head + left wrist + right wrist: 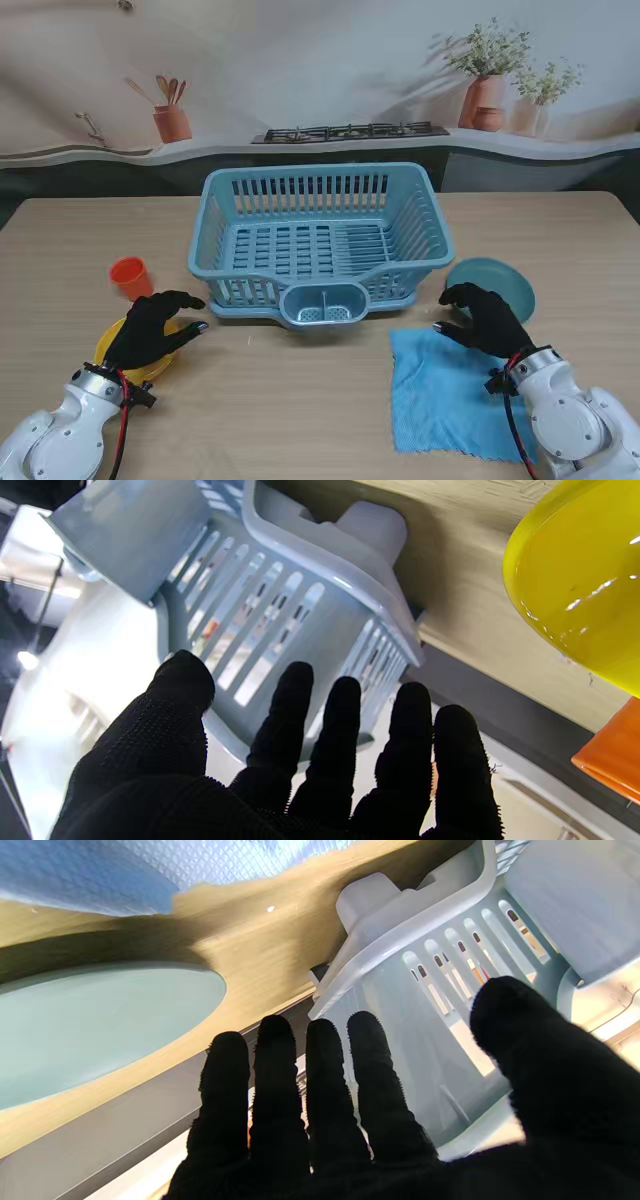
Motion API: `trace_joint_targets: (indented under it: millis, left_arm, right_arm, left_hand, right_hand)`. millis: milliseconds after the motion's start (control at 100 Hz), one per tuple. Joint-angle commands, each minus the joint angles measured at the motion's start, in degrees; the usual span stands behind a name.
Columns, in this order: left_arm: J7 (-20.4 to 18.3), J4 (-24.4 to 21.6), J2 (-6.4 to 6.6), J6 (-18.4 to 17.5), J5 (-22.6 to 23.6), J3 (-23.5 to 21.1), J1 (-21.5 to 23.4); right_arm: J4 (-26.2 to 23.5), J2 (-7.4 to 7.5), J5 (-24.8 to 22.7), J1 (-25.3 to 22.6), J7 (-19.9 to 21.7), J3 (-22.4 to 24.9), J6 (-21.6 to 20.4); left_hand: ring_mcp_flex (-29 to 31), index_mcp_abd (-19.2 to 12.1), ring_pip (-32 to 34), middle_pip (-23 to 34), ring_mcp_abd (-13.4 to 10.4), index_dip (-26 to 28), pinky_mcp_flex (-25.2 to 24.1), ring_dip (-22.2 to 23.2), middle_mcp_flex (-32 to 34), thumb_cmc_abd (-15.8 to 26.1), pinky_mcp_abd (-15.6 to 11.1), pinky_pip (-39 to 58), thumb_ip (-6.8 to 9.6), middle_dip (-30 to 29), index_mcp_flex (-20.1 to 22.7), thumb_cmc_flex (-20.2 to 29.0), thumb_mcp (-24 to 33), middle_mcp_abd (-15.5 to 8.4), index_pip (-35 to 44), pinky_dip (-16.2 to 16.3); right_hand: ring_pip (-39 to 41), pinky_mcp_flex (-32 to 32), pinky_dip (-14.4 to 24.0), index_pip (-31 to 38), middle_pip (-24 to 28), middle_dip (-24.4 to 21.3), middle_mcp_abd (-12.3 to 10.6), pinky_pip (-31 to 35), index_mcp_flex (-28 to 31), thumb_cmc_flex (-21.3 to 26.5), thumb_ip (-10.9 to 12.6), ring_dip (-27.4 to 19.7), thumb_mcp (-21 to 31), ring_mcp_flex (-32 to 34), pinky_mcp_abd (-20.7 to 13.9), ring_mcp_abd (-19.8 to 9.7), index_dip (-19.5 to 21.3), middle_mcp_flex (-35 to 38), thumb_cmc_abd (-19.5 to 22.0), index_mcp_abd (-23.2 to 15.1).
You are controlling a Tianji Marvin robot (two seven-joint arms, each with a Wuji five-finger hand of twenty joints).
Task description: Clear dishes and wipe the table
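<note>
Sitting in the middle of the wooden table (pixel 300 400) is a blue dish rack (pixel 320 240), its small cutlery cup (pixel 323 305) on the near side. Left of the rack stands an orange cup (pixel 131 276), and just near of it lies a yellow plate (pixel 150 362). The left hand (pixel 152 325) hovers over that plate with its 5 fingers spread and nothing in its grasp; from the left wrist the fingers (pixel 295 715) point toward the rack wall, the plate off to the side. Right of the rack rests a teal plate (pixel 505 285). A blue cloth (pixel 445 400) lies flat near of it. The right hand (pixel 485 318) sits above the cloth's far edge, beside the teal plate, fingers loose and apart, grasping nothing. Both plates and the cup are outside the rack.
</note>
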Motion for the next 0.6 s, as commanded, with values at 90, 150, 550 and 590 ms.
trace_joint_targets:
  millis: [90,150,550,590]
  left_arm:
    - [-0.9,-0.8,0.09,0.9,-0.4,0.1,0.3]
    - [-1.0,-0.9,0.08,1.0,-0.5,0.1,0.4]
    - [-0.4,-0.7,-0.01,0.4,-0.4,-0.2,0.5]
    - [-0.4,-0.7,-0.01,0.3,-0.3,-0.2,0.5]
  right_arm:
    - [0.0,-0.16,-0.4,-0.3,0.5,-0.1,-0.4]
    - [0.0,-0.16,-0.5,-0.3,0.5,0.0,-0.4]
    - [1.1,0.1,-1.8,0.7,0.8,0.6,-1.5]
    - [1.3,0.15,-2.2,1.0,0.8,0.7,-1.6]
  left_hand:
    - [0.9,-0.1,-0.5,-0.5,1.4,-0.6,0.0,-0.6,0.8,0.1,0.9,-1.0,-1.03,-0.1,1.9,-0.8,-1.1,1.3,-0.9,0.4]
    - [0.9,-0.1,-0.6,-0.5,1.4,-0.6,0.0,-0.6,0.8,0.1,0.9,-1.1,-1.0,-0.1,2.0,-0.8,-1.3,1.2,-1.1,0.4]
    - [1.0,-0.3,-0.7,-0.7,1.3,-0.5,-0.1,-0.6,1.0,0.3,1.2,-2.1,-0.83,-0.2,2.3,-0.3,-2.3,1.2,-1.4,-0.1]
    - [1.0,-0.3,-0.7,-0.7,1.3,-0.5,-0.1,-0.6,1.1,0.3,1.2,-2.2,-0.83,-0.2,2.3,-0.3,-2.3,1.3,-1.4,-0.1]
  right_hand:
    - [1.3,0.0,-0.4,0.7,1.1,0.2,-1.1,1.3,-1.0,-1.3,2.0,0.7,1.3,0.0,-1.2,-1.4,-0.6,0.2,-1.8,-1.2]
    - [1.3,0.0,-0.4,0.7,1.1,0.2,-1.1,1.3,-1.0,-1.3,2.0,0.7,1.3,0.0,-1.3,-1.4,-0.6,0.2,-1.7,-1.2]
    - [-6.2,-0.5,-1.6,-4.3,-5.5,-3.1,-1.5,-0.2,0.1,-1.5,2.0,-2.9,1.3,0.0,-1.7,-1.8,-4.0,0.5,-1.9,-0.7]
    - [-7.1,-0.7,-2.0,-5.1,-6.3,-3.4,-1.6,-1.1,0.4,-1.4,2.0,-3.3,1.4,-0.2,-2.0,-1.7,-4.5,0.4,-2.0,-0.6]
